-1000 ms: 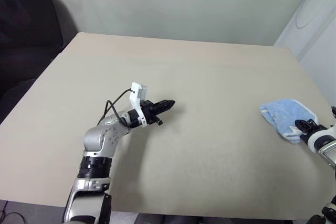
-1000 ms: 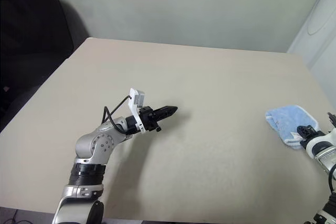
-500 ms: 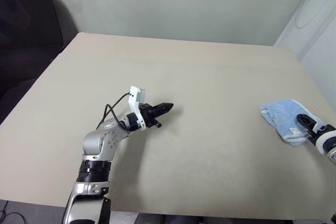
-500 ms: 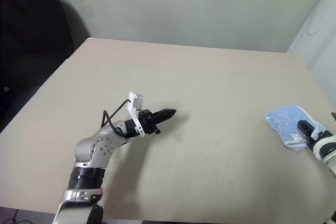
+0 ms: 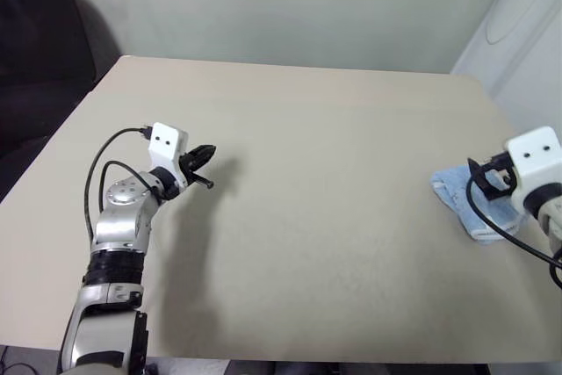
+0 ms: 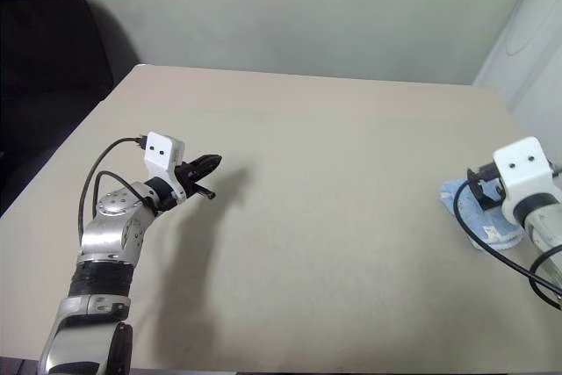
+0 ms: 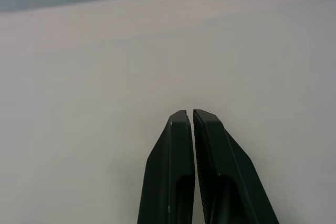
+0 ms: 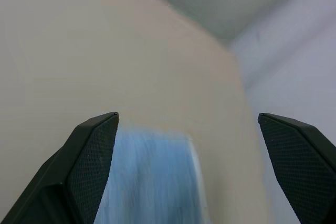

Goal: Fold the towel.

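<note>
Blue towel (image 5: 460, 205) bunched near table (image 5: 325, 164) right edge; right hand (image 8: 189, 124) spread, left hand (image 7: 189, 115) clenched, apart.

Lighting: soft, even, diffuse; no glare was recorded. A faint shadow was cast on the table (image 5: 334, 243) beside the left arm. The towel (image 8: 152, 182) was rendered smeared by blur.

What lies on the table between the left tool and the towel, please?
Nothing: bare table separates the left tool from the towel, seen in both eye views.

towel (image 5: 458, 202) | near part behind right gripper (image 8: 189, 124) (wrist view blurred)
</note>
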Action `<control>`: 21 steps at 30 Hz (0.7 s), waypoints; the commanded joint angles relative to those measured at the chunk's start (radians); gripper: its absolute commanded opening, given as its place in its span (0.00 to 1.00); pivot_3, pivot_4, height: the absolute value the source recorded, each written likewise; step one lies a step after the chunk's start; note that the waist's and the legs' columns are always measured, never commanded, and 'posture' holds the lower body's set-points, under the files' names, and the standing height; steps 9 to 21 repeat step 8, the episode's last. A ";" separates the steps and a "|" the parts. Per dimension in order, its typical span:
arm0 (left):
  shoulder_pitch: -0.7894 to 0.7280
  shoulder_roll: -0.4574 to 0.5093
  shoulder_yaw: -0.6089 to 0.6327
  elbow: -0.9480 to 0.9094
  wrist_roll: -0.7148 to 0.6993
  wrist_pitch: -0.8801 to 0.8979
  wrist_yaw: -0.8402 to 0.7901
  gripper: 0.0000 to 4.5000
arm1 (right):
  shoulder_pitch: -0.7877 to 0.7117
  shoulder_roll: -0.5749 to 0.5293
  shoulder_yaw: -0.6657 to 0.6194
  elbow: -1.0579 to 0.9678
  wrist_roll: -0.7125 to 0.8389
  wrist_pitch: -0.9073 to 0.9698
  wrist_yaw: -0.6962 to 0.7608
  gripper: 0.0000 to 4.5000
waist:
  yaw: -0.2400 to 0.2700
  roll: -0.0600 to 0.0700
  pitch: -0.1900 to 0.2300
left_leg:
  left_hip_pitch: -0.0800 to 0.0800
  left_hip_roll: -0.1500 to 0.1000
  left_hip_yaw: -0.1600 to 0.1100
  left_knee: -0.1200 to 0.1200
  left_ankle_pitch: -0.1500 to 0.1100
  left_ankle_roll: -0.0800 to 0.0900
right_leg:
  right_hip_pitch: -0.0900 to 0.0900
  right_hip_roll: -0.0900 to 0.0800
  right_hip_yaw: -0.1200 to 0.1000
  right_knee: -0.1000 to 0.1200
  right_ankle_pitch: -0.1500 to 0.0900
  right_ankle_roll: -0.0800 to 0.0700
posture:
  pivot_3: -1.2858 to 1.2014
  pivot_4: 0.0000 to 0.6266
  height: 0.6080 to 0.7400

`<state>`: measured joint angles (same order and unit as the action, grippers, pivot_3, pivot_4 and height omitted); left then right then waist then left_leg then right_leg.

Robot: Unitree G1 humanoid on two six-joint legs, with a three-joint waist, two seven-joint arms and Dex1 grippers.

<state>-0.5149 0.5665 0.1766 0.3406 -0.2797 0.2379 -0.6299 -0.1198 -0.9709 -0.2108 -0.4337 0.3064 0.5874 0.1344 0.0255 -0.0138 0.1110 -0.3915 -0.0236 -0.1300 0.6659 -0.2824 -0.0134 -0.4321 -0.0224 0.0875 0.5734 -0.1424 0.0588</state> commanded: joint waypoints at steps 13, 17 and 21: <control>0.271 0.054 0.091 -0.320 -0.077 0.053 -0.040 0.05 | -0.054 0.161 0.028 -0.006 0.041 -0.070 0.208 1.00 | 0.009 -0.002 0.000 | -0.001 0.000 -0.001 0.000 -0.003 -0.009 | -0.001 0.000 -0.001 0.001 0.000 -0.003 | 0.52 0.24 1.00; 0.271 0.054 0.091 -0.320 -0.077 0.053 -0.040 0.05 | -0.054 0.161 0.028 -0.006 0.041 -0.070 0.208 1.00 | 0.009 -0.002 0.000 | -0.001 0.000 -0.001 0.000 -0.003 -0.009 | -0.001 0.000 -0.001 0.001 0.000 -0.003 | 0.52 0.24 1.00; 0.271 0.054 0.091 -0.320 -0.077 0.053 -0.040 0.05 | -0.054 0.161 0.028 -0.006 0.041 -0.070 0.208 1.00 | 0.009 -0.002 0.000 | -0.001 0.000 -0.001 0.000 -0.003 -0.009 | -0.001 0.000 -0.001 0.001 0.000 -0.003 | 0.52 0.24 1.00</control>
